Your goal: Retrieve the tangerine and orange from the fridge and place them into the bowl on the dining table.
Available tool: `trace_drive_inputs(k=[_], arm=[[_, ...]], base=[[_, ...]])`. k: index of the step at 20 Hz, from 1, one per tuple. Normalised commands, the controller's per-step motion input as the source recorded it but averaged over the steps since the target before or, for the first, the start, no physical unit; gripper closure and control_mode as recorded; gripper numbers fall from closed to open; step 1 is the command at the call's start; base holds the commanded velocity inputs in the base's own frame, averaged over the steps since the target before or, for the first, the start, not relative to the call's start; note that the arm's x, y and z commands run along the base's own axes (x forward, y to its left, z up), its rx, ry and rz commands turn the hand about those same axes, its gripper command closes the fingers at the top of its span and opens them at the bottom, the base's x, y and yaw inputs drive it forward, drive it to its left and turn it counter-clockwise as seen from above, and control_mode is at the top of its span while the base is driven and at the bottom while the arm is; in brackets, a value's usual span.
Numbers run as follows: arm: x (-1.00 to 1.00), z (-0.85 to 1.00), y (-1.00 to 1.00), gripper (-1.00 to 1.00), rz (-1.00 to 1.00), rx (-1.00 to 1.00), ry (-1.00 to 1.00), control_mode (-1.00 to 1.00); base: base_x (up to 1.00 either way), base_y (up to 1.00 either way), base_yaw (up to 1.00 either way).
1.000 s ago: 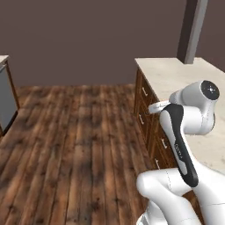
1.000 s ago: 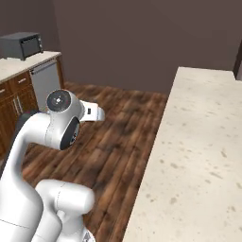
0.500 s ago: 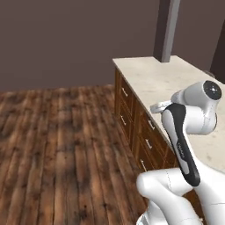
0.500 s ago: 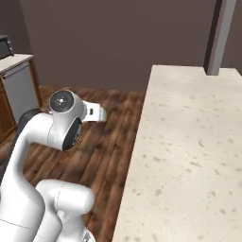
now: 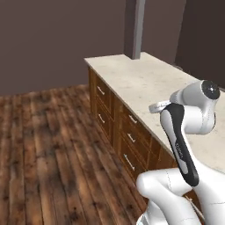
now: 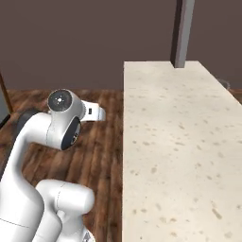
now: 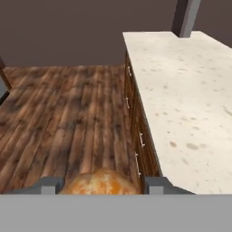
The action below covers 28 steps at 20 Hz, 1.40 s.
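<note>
In the hand view, wooden plank floor [image 7: 68, 118] lies at left. At bottom centre the two-finger gripper [image 7: 102, 185] clasps a round orange fruit [image 7: 100, 182] between its grey fingertips [image 7: 50, 185]. The cream speckled stone dining table [image 7: 181, 95] with brown drawers stretches right.

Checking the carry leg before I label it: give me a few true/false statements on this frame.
1. The gripper holds an orange fruit between its fingers. True.
2. A bowl sits on the stretch of dining table in view. False: that stone top is bare.
3. The table has drawers on its side. True.
4. The floor is tiled. False: it is dark wood planks.
5. A grey post rises at the table's far end. True.
</note>
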Motion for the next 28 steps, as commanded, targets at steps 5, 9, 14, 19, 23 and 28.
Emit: trace_drive_inputs(k=[5,9,14,19,23,28], arm=[[0.00,0.00,0.00,1.00,0.00,0.00,0.00,1.00],[0.00,0.00,0.00,1.00,0.00,0.00,0.00,1.00],[0.00,0.00,0.00,1.00,0.00,0.00,0.00,1.00],[0.00,0.00,0.00,1.00,0.00,0.00,0.00,1.00],[0.00,0.00,0.00,1.00,0.00,0.00,0.00,1.00],[0.00,0.00,0.00,1.00,0.00,0.00,0.00,1.00]], base=[[-1.00,0.00,-0.34],[-1.00,0.00,-0.29],[-1.00,-0.07,-0.27],[-1.00,-0.26,-0.31],[-1.00,-0.38,-0.38],[-0.72,-0.37,-0.47]])
